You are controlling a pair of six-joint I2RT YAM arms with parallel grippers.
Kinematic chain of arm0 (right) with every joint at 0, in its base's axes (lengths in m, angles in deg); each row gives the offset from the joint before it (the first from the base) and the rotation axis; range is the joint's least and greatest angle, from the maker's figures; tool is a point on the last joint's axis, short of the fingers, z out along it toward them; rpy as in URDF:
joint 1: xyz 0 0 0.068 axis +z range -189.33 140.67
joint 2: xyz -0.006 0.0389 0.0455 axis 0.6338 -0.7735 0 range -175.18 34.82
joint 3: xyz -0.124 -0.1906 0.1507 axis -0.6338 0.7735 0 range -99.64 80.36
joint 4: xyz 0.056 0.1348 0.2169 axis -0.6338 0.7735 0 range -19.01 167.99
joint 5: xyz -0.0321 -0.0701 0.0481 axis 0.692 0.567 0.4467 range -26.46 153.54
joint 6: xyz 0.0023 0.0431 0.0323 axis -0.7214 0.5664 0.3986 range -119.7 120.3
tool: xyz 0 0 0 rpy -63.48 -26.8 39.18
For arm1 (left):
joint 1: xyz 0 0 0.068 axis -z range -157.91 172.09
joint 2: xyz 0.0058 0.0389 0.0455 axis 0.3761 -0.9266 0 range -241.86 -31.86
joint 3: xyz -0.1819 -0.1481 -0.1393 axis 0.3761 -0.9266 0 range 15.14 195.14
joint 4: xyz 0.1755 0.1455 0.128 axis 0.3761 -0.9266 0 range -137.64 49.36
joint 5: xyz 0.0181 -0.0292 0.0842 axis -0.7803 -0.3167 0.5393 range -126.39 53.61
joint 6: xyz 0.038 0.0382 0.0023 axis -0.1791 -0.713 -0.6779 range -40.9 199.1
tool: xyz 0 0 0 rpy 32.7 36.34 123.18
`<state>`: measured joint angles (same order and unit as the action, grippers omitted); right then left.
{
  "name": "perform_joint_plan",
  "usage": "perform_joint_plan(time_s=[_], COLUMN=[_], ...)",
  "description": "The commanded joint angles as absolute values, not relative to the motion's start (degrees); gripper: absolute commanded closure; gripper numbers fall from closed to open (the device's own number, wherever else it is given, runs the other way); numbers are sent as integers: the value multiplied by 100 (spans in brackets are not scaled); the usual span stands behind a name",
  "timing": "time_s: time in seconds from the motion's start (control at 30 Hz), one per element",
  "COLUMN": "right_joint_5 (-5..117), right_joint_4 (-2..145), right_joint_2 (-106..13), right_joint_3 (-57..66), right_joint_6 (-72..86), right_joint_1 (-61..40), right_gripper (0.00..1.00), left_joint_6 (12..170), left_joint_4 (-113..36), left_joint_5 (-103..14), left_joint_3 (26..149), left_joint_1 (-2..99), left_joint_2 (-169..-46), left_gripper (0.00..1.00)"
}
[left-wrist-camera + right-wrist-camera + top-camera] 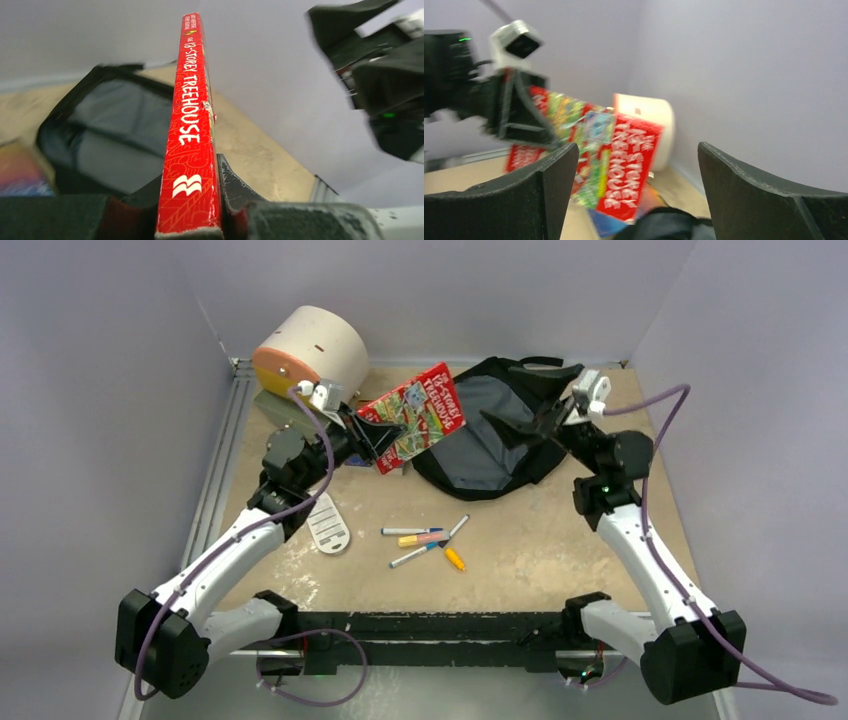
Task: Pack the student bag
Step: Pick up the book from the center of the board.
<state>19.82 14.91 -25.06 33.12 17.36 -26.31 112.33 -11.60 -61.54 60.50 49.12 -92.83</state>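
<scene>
The black student bag lies open at the back middle, its grey lining showing; it also shows in the left wrist view. My left gripper is shut on a red book, "The 13-Storey Treehouse", held in the air just left of the bag's opening. Its spine sits between the fingers. My right gripper is open and empty above the bag's right part. Its fingers frame the book and a bit of the bag.
A cream-and-orange cylindrical box lies at the back left. Several markers lie in the middle. A white flat ruler-like piece lies at the left. Another colourful book lies under the held one. Walls close three sides.
</scene>
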Motion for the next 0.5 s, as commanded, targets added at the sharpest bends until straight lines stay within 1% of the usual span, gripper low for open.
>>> perform_joint_plan(time_s=[0.0,0.1,0.3,0.47], right_joint_5=[3784,4491,6203,6698], right_joint_4=[3960,4384,5798,6329], right_joint_2=[-2820,-3244,-4709,-5689], right_joint_3=[2668,2375,1165,486], right_joint_6=[-84,-61,-545,-624], right_joint_1=[-2659,-2542,-1715,-1533], right_gripper=[11,12,17,17], left_joint_6=[10960,10935,11050,11091], left_joint_4=[-2551,-3073,-3748,-4053], left_joint_5=[-5048,-4864,-4505,-4368], left_joint_3=[6372,6555,6789,6794], left_joint_1=[4837,4837,4837,4837], left_joint_2=[-9308,-9369,-9312,-9156], left_gripper=[100,100,100,100])
